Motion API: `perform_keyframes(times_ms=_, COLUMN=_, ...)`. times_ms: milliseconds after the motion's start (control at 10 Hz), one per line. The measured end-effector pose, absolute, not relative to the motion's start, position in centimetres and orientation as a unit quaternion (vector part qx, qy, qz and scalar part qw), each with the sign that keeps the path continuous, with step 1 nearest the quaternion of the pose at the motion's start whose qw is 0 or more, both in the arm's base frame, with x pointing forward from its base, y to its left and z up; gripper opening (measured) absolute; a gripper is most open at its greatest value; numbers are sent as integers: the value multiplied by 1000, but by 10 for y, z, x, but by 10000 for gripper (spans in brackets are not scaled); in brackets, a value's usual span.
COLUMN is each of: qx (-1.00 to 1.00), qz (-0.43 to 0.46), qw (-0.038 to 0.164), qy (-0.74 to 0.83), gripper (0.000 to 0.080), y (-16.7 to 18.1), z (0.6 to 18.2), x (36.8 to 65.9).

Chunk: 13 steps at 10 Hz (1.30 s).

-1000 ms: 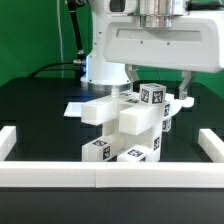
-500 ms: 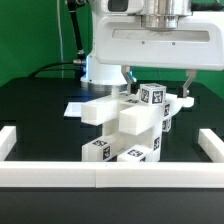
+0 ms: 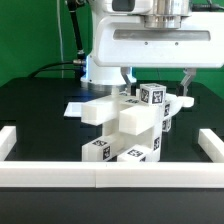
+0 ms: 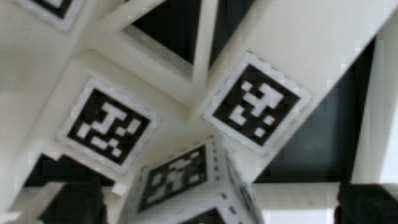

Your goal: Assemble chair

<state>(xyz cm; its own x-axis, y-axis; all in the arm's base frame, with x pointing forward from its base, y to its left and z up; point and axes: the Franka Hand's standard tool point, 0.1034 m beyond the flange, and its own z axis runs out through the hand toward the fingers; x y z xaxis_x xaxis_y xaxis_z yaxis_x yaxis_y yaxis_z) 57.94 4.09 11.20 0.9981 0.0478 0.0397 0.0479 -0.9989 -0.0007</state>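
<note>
The chair (image 3: 125, 125) is a cluster of chunky white blocks with black-and-white tags, standing in the middle of the black table. A tagged post (image 3: 152, 95) forms its top, and a slab (image 3: 100, 108) juts toward the exterior view's left. My gripper (image 3: 158, 87) hangs just above the top post, open, with one finger on each side and nothing held. In the wrist view the tagged blocks (image 4: 249, 100) fill the frame between the dark fingers (image 4: 39, 205). I cannot tell whether a finger touches a block.
A low white border rail (image 3: 100, 176) runs along the front and turns back at both sides. The marker board (image 3: 74, 108) lies flat behind the chair at the exterior view's left. The arm's white base (image 3: 100, 68) stands at the back.
The gripper has stayed in place above the chair. The chair parts have not moved.
</note>
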Motion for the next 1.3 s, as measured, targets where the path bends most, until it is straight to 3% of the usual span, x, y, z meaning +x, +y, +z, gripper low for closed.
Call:
perform_keyframes(times_ms=300, qx=-993, qz=-19, qw=-3, qy=-114, gripper=649, y=38, z=111, x=579)
perform_keyframes(times_ms=500, qx=-992, qz=-19, qw=-5, qy=-125, gripper=605, y=37, z=111, x=579)
perform_keyframes(times_ms=700, qx=-992, qz=-19, qw=-5, qy=-125, gripper=286, y=36, z=111, x=579)
perform_keyframes(times_ms=1300, qx=-998, qz=-19, qw=-3, qy=-57, gripper=285, y=36, z=111, x=579)
